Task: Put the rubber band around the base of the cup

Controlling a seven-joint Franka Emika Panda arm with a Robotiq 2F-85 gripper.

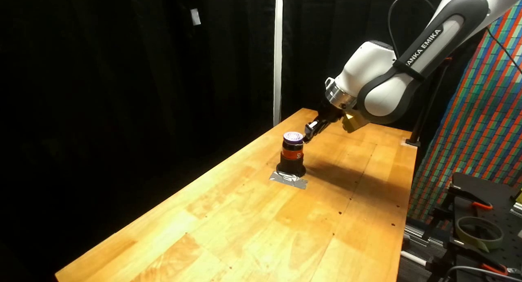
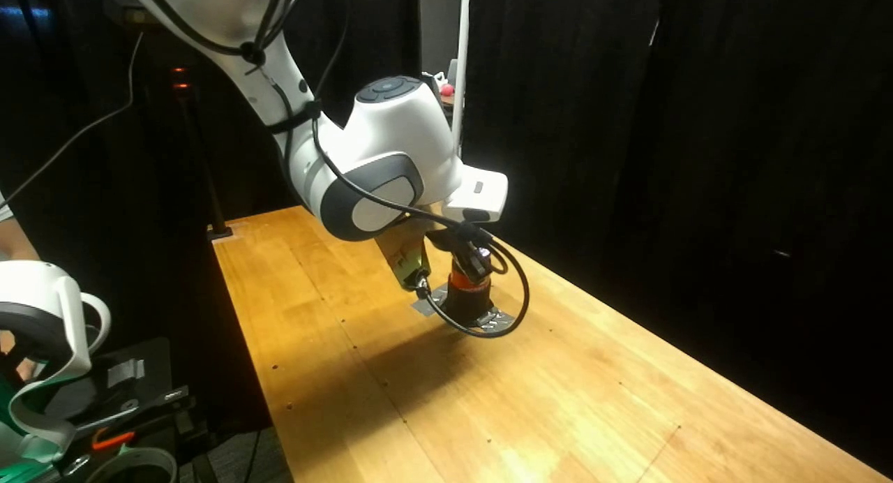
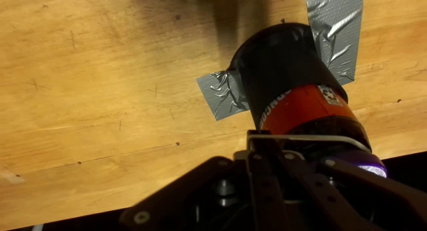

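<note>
On a wooden table (image 1: 228, 233), a gripper (image 1: 308, 134) stands beside the upper part of an upright cup (image 1: 293, 155), its jaws together and apparently clamped on a pale rubber band (image 3: 317, 137). The band crosses the cup between the orange stripe (image 3: 303, 104) and the purple top (image 3: 358, 157), short of the base (image 1: 291, 168) it is meant to circle; its far side is hidden, so whether the loop goes all the way round cannot be told. Trouble, if it comes, likely lies in the descent. A pull on one side alone could tilt the band and catch it on the rim of the black lower part (image 3: 283, 64), or spring it from the grip. Letting go too soon would probably leave it above the stripe. A hard push could rock the cup, though silver tape (image 3: 342, 30) at the base should resist. A cable (image 2: 527, 291) loops in front of the cup in an exterior view and might snag.
</note>
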